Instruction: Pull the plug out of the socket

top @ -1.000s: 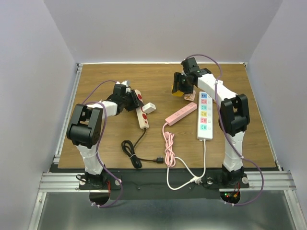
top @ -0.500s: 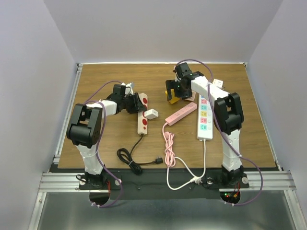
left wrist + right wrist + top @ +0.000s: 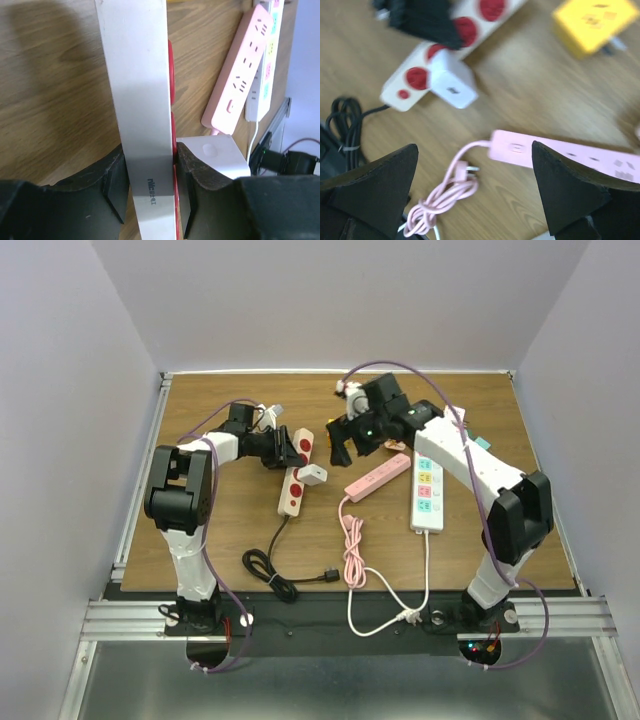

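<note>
White plastic, cube-shaped and smooth-sided, the plug [image 3: 313, 476] is seen seated in a red socket of the cream plastic socket strip [image 3: 292, 490], left of centre on the brown wooden table [image 3: 200, 390]. The plug is judged light and rigid but slick, and gripped firmly by its socket. It is best taken across two opposite flat sides, low near the strip's face, and drawn straight out. The strip's end away from its black cable is clamped between the closed fingers of the left gripper [image 3: 150, 150], so it can be braced against the pull. The right gripper [image 3: 474, 150] is poised near the plug, jaws spread wide with nothing between them. The plug's pins are hidden in the socket, and their depth cannot be told. The right wrist view is blurred. A yellow block [image 3: 597, 20] is only roughly made out there, and a long pink plastic power strip [image 3: 378, 477] lies close by.
</note>
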`<action>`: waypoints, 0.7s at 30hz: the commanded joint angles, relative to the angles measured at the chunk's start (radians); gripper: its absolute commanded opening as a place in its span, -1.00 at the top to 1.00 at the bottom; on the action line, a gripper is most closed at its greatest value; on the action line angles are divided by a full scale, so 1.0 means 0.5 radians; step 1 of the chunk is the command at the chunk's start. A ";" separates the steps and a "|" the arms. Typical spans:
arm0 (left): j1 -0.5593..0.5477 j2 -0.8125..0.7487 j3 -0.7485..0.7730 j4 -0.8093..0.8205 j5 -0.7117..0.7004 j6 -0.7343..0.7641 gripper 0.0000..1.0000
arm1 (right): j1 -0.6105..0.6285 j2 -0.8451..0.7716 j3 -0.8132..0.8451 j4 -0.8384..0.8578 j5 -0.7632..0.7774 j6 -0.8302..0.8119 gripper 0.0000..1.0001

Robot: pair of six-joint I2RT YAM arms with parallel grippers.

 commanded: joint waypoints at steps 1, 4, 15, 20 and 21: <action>0.005 -0.020 0.110 -0.196 0.369 0.154 1.00 | 0.278 -0.048 -0.095 0.074 -0.050 -0.206 -1.00; 0.005 -0.024 0.107 -0.202 0.516 0.154 1.00 | 0.400 -0.048 -0.160 0.114 0.067 -0.252 -1.00; 0.002 -0.149 0.015 -0.196 0.648 0.175 1.00 | 0.677 0.087 -0.120 0.133 0.478 -0.384 -1.00; -0.013 -0.207 -0.016 -0.187 0.682 0.197 1.00 | 0.714 0.213 -0.074 0.139 0.570 -0.396 -1.00; -0.019 -0.217 -0.022 -0.190 0.691 0.203 1.00 | 0.714 0.234 -0.053 0.136 0.579 -0.396 -1.00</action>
